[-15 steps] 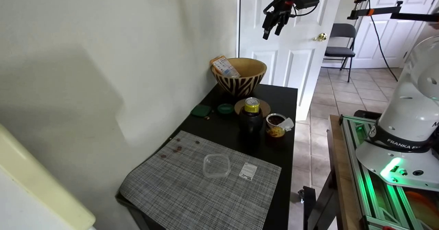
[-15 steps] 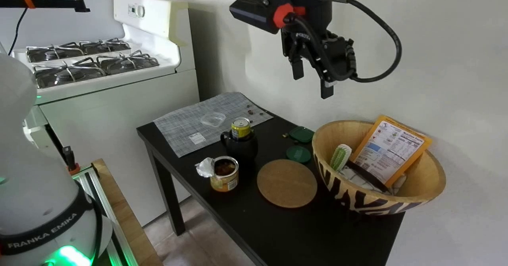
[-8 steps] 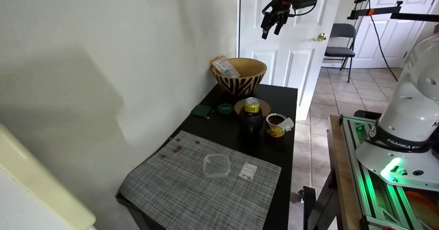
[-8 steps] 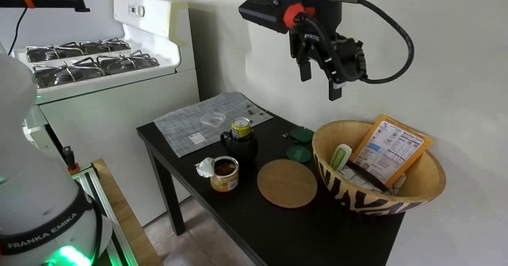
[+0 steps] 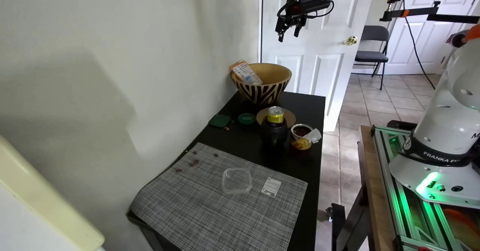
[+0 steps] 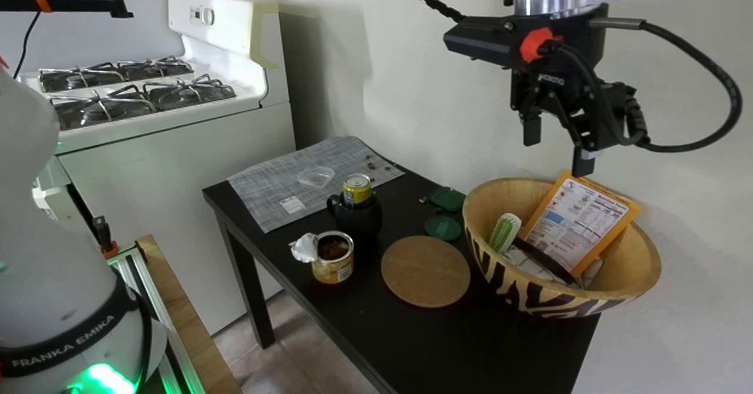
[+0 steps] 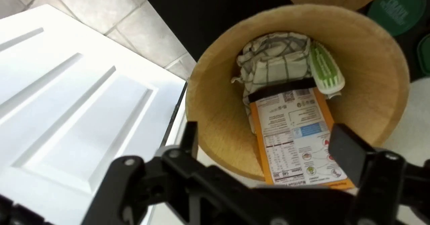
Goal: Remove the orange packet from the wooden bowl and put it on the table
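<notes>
The orange packet [image 7: 285, 137] leans inside the wooden bowl [image 6: 623, 264]. The wrist view shows also there a checked cloth [image 7: 278, 63] and a brush [image 7: 324, 67], which the bowl's striped side [image 5: 264, 94] hides in an exterior view. Above the bowl, the gripper [image 6: 557, 154] has its jaws apart. Well apart from the bowl, a mug [image 6: 356, 224] contains a yellow can [image 6: 357, 189].
</notes>
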